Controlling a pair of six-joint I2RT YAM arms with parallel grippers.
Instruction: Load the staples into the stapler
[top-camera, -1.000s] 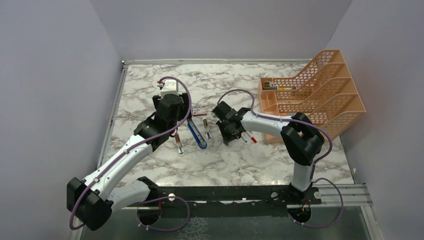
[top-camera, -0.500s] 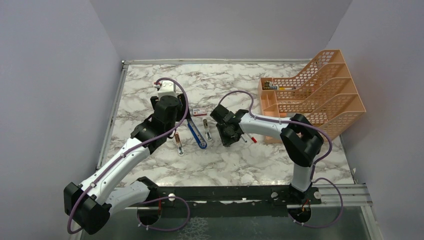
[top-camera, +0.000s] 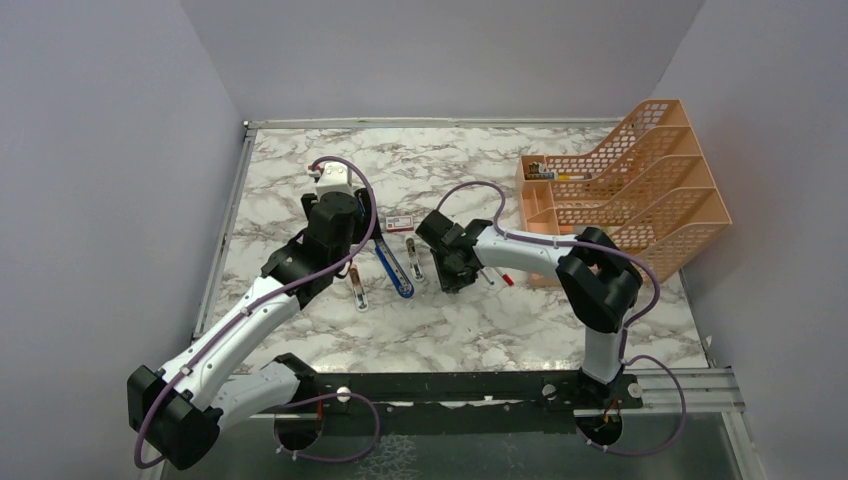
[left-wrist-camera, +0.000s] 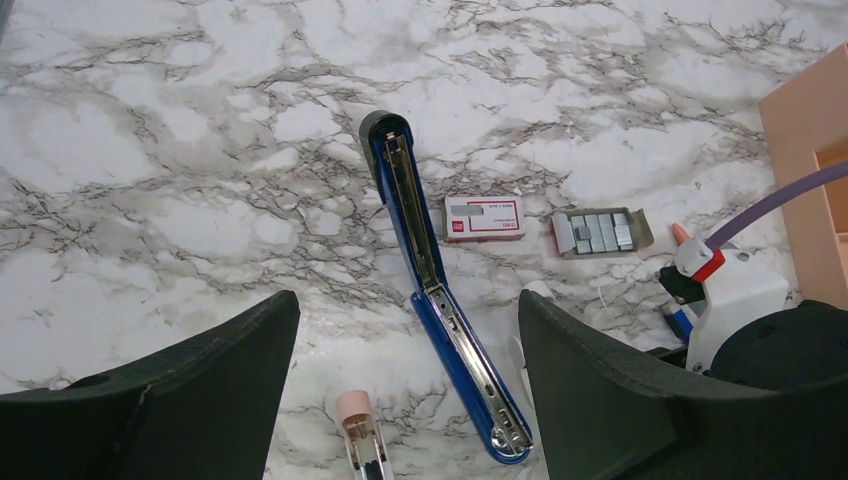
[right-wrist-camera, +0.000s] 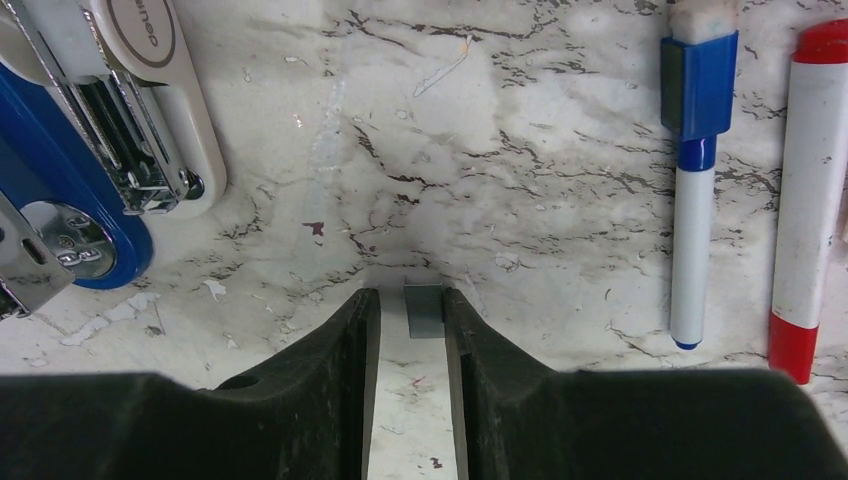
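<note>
The blue stapler (left-wrist-camera: 432, 280) lies opened flat on the marble, its silver channel facing up; it also shows in the top view (top-camera: 393, 268). Beside it are the red-and-white sleeve (left-wrist-camera: 484, 218) and the grey tray (left-wrist-camera: 600, 232) holding staple strips. My left gripper (left-wrist-camera: 407, 305) is open wide and empty, held above the stapler (top-camera: 340, 240). My right gripper (right-wrist-camera: 412, 295) is low on the table right of the stapler (top-camera: 452, 268). Its jaws stand a narrow gap apart around a short grey staple strip (right-wrist-camera: 424, 310). The strip touches the right finger, with a gap to the left one.
A white oblong tool (right-wrist-camera: 165, 95) lies against the stapler's end (right-wrist-camera: 75, 235). A blue-capped pen (right-wrist-camera: 692, 200) and a red-capped pen (right-wrist-camera: 815, 200) lie to the right. A pink-tipped tool (left-wrist-camera: 357, 425) lies left of the stapler. An orange file rack (top-camera: 630, 190) stands at the right.
My left gripper has drawn slightly back and to the left. My right gripper has shifted a little left toward the stapler. The stapler and box have not moved.
</note>
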